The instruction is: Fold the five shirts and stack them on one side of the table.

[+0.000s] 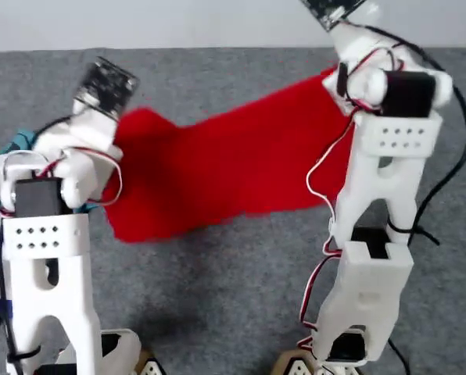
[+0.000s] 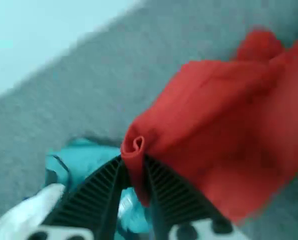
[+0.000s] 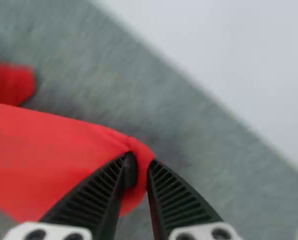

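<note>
A red shirt [image 1: 225, 168] hangs stretched between the two arms above the grey table. My left gripper [image 2: 134, 165] is shut on a bunched corner of the red shirt [image 2: 224, 135], at the shirt's left end in the high view. My right gripper [image 3: 139, 172] is shut on another edge of the red shirt [image 3: 44, 155], at the shirt's far right end, near the table's back. A teal shirt [image 2: 81, 157] lies on the table below the left gripper, with a white garment [image 2: 24, 212] beside it.
The grey felt table surface [image 1: 233, 289] stretches in front of the hanging shirt. The teal shirt [image 1: 18, 142] peeks out behind the left arm at the left edge. A pale wall [image 1: 178, 23] runs along the back.
</note>
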### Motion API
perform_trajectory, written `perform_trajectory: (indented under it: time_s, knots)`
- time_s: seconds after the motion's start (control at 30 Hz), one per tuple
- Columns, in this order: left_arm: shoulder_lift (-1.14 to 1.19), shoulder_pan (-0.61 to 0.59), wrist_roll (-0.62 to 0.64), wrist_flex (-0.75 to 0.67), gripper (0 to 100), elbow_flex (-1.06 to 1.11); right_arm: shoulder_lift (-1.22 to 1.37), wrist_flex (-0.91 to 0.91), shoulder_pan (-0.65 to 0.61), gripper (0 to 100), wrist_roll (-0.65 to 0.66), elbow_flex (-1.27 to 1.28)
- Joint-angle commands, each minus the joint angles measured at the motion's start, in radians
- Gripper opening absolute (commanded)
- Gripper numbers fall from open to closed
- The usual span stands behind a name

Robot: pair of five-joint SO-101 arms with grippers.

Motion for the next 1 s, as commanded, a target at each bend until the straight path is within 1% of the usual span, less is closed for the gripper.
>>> perform_trajectory:
  time_s: [0.0, 0.27, 0.33, 0.5, 0.73, 0.77, 0.83, 0.97]
  knots:
    - [0.0, 0.003, -0.046, 0.018, 0, 0.039, -0.145, 0.041, 0.013, 1.0, 0.009, 0.216]
    - [0.0, 0.0, -0.12, 0.181, 0, 0.054, -0.418, 0.041, 0.013, 0.9, 0.009, 0.694]
    - [0.002, 0.0, -0.157, 0.224, 0, 0.056, -0.476, 0.041, 0.013, 0.9, 0.009, 0.815]
    - [0.002, 0.005, -0.285, 0.321, 0, 0.077, -0.613, 0.039, 0.013, 0.9, 0.014, 1.089]
    - [0.0, -0.002, -0.494, 0.423, 0, 0.205, -0.78, 0.038, 0.013, 0.9, 0.017, 1.355]
    - [0.0, -0.002, -0.522, 0.431, 0, 0.225, -0.791, 0.031, 0.013, 1.0, 0.017, 1.387]
    - [0.006, -0.003, -0.534, 0.423, 0, 0.255, -0.794, -0.005, 0.013, 1.1, 0.017, 1.438]
    - [0.008, -0.003, -0.531, 0.322, 0, 0.309, -0.786, -0.157, 0.013, 1.8, 0.011, 1.508]
